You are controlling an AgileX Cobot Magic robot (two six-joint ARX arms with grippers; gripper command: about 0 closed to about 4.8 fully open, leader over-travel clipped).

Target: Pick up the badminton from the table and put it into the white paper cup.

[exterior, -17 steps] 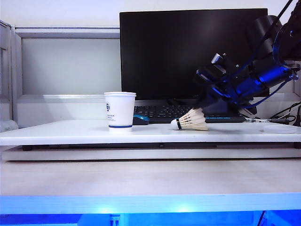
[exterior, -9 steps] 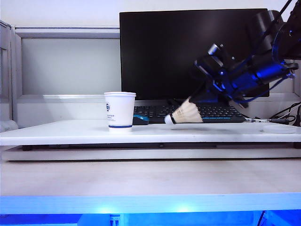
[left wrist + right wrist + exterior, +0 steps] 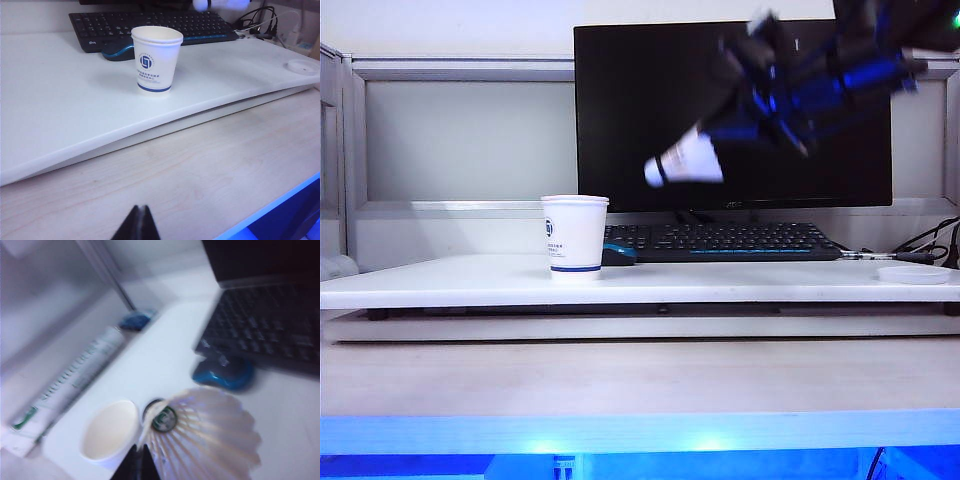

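My right gripper [image 3: 720, 140], clamping the badminton [image 3: 682, 162], is aiming for the white paper cup [image 3: 575, 234] at 8 o'clock; left gripper [image 3: 137, 225] closed, parked nr desk edge.

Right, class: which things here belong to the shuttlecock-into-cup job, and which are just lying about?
Job in hand:
- badminton, held in the right pincer, high above the table
- white paper cup, upright on the table

Lying about:
- keyboard
- blue mouse
- monitor
- left pincer, shut, idle
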